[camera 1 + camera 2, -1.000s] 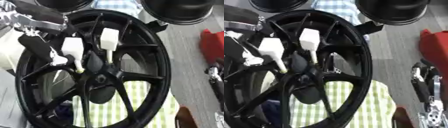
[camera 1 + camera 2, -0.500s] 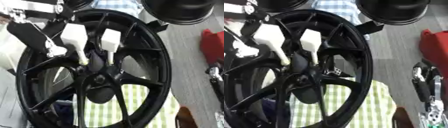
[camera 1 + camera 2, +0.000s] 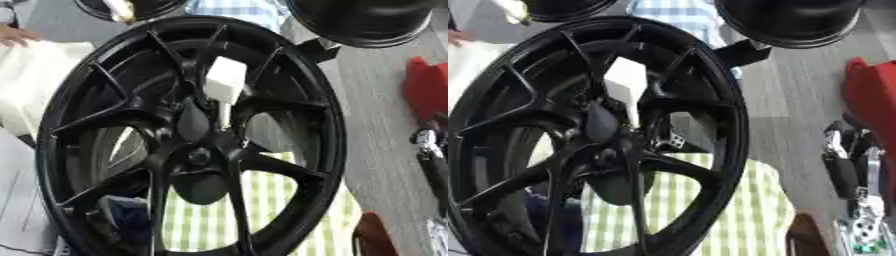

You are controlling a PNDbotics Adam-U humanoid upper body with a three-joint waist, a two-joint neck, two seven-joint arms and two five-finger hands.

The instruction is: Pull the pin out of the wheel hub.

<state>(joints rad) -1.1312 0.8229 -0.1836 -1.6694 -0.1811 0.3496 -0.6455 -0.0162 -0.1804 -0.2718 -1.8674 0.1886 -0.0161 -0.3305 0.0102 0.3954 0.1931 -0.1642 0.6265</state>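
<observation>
A large black wheel hub (image 3: 188, 145) stands tilted and fills most of the view. One white pin (image 3: 225, 82) with a blocky head sticks in between the spokes, its thin shaft pointing down toward the hub's centre (image 3: 199, 156). A second pale piece (image 3: 118, 9), shaped like a pin, shows at the top edge, clear of the hub; what holds it is hidden. My left hand shows in neither view. My right hand (image 3: 849, 167), black and silver, rests idle at the right edge with relaxed fingers, away from the hub.
Two more black wheels (image 3: 367, 20) lie beyond the hub at the top. A green checked cloth (image 3: 293, 200) lies under the hub. A red object (image 3: 427, 92) sits at the right, white sheeting (image 3: 35, 85) at the left, and a brown thing (image 3: 372, 237) at the lower right.
My left hand drew the left white pin up and out of the spokes, then left the view at the top. The other pin stays in place. The right hand has not moved.
</observation>
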